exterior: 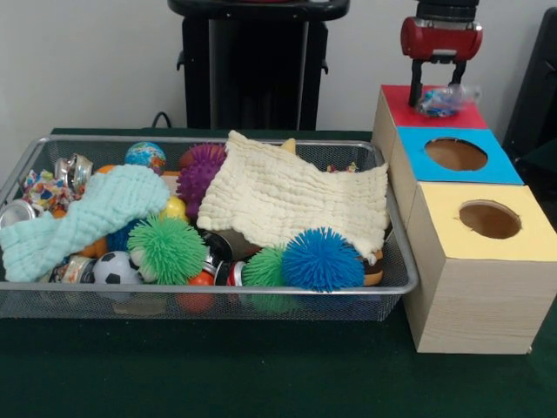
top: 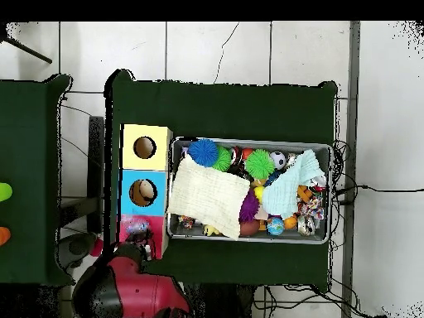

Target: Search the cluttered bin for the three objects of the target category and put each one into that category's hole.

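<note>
A: What's by the gripper (exterior: 438, 94)?

B: A small crinkly packet (exterior: 441, 101), clear with blue in it. It lies between the two fingers, which are spread wide, and it rests on the red box top (exterior: 470, 117).

A: So where's the hole from there?

B: That is the hard part. The blue box (exterior: 461, 155) and the yellow box (exterior: 487, 220) both show round holes, but the red one's hole is covered by the packet and fingers in the front view. In the overhead view the packet (top: 137, 225) lies over the red top's edge next to the blue box.

A: Any long axis to mind?

B: It looks wider than tall, roughly crosswise to the fingers, though crumpling makes that uncertain.

A: And the bin?

B: The wire basket (exterior: 400, 287) is well apart, to the side. A cream cloth (exterior: 300, 196) and a pale green cloth (exterior: 83, 218) cover much of it, so what lies underneath can't be told.
</note>
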`<move>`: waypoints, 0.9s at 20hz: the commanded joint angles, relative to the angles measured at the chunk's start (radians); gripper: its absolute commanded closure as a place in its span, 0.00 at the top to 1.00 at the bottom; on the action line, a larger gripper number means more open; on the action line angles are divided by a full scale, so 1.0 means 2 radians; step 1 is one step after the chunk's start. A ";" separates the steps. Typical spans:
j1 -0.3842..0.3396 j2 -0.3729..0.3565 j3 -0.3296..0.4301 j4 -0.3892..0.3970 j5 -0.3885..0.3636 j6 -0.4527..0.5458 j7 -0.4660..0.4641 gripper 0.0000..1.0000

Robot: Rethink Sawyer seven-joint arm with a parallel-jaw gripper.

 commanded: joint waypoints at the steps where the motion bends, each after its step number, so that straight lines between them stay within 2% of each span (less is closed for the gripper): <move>1: -0.004 0.038 0.018 -0.062 0.036 -0.010 0.118 1.00; 12: -0.001 0.051 0.017 -0.072 0.044 -0.006 0.119 1.00; 18: -0.016 0.045 0.036 -0.060 0.049 -0.021 0.138 1.00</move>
